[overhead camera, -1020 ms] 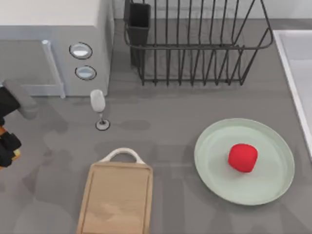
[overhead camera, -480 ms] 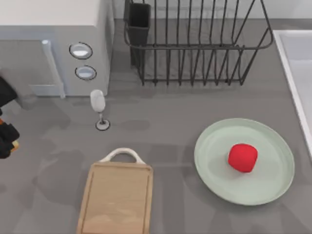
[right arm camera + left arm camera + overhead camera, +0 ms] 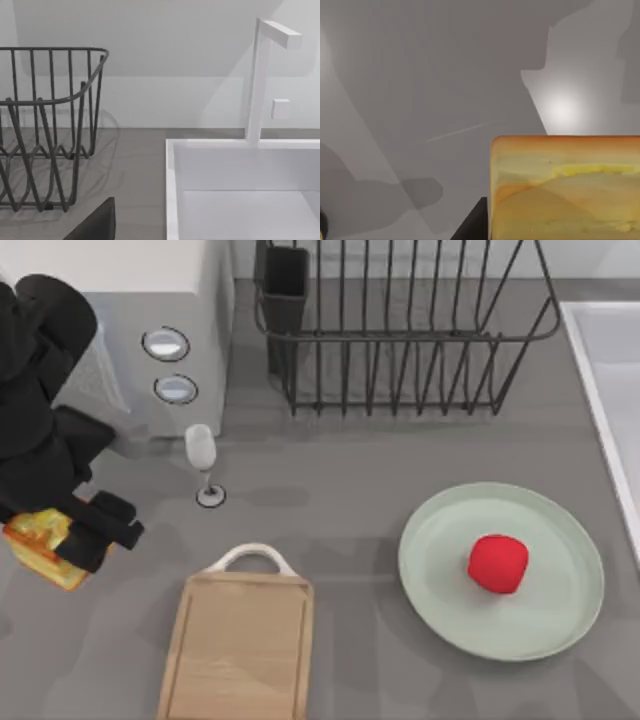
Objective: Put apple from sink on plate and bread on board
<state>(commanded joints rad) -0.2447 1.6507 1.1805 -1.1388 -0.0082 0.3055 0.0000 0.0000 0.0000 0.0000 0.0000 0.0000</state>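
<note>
At the far left of the top view, the black left arm is seen reaching down from the upper left corner over the grey table (image 3: 330, 510). Its left pincer (image 3: 62, 540) is closed on the bread (image 3: 38, 548), a golden-orange and yellow block held between the dark fingers. The bread is held well to the left of the board and apart from it. In the left wrist view the bread (image 3: 565, 187) is seen close up, with a toasted upper edge and pale yellow face, above the grey table surface and shadows.

Behind the arm, a pale grey microwave (image 3: 150, 330) with two round dials stands at the upper left. Just beside its lower right corner, a small clear wine glass (image 3: 202, 455) stands upright on the table. Below it, at the bottom edge, lies the light wooden board (image 3: 240, 650), its white arched handle pointing toward the glass; nothing rests on the board.

In the upper middle, a dark wire dish rack (image 3: 400, 330) is placed against the back. It is also seen in the right wrist view (image 3: 45, 130).

To the right of the board, the pale mint-green plate (image 3: 440, 570) lies on the table. The red apple (image 3: 498, 563) sits on it, about at its centre.

At the far right edge, the pale rim of the sink (image 3: 600, 410) is seen. In the right wrist view the white sink basin (image 3: 240, 190) and a white faucet (image 3: 260, 75) are shown. Whether the right pincer is open or closed cannot be told.
</note>
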